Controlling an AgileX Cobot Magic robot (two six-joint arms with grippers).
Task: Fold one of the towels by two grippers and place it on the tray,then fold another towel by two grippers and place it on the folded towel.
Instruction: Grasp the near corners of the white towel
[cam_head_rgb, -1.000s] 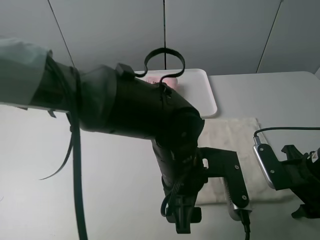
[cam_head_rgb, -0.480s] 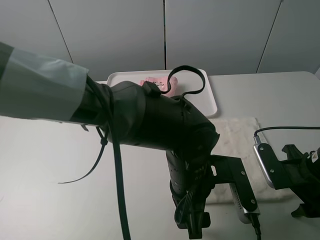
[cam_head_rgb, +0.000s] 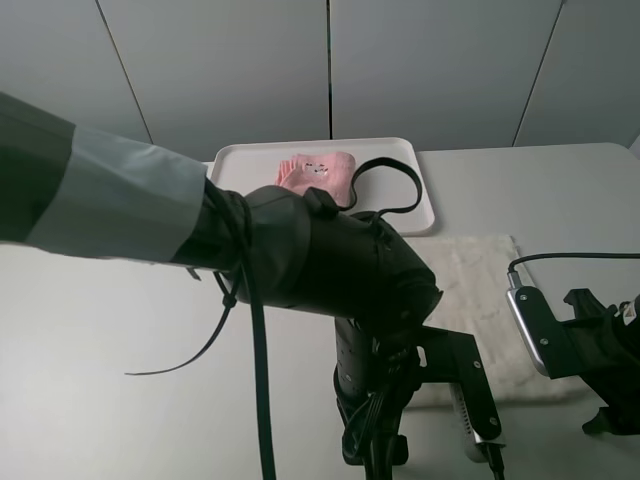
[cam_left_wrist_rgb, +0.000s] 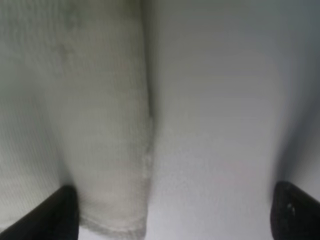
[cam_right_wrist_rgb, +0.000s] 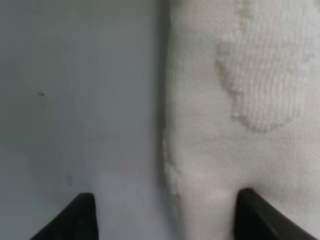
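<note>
A folded pink towel (cam_head_rgb: 318, 168) lies on the white tray (cam_head_rgb: 415, 205) at the back. A cream towel (cam_head_rgb: 485, 285) lies flat on the table, right of centre. My left arm (cam_head_rgb: 330, 270) reaches across and hides the towel's near left part. In the left wrist view my left gripper (cam_left_wrist_rgb: 175, 215) is open, low over the cream towel's (cam_left_wrist_rgb: 75, 125) near corner, one fingertip (cam_left_wrist_rgb: 60, 212) over the cloth and the other over bare table. My right gripper (cam_right_wrist_rgb: 167, 217) is open and straddles the cream towel's (cam_right_wrist_rgb: 240, 100) edge. Neither holds anything.
The grey table (cam_head_rgb: 100, 330) stretches to the left of the arms. My right arm (cam_head_rgb: 590, 350) sits at the towel's near right corner, with a cable above it. Loose black straps hang from the left arm.
My left arm has moved nearer and lower, toward the cream towel's front edge, uncovering the pink towel on the tray. The right arm has not moved.
</note>
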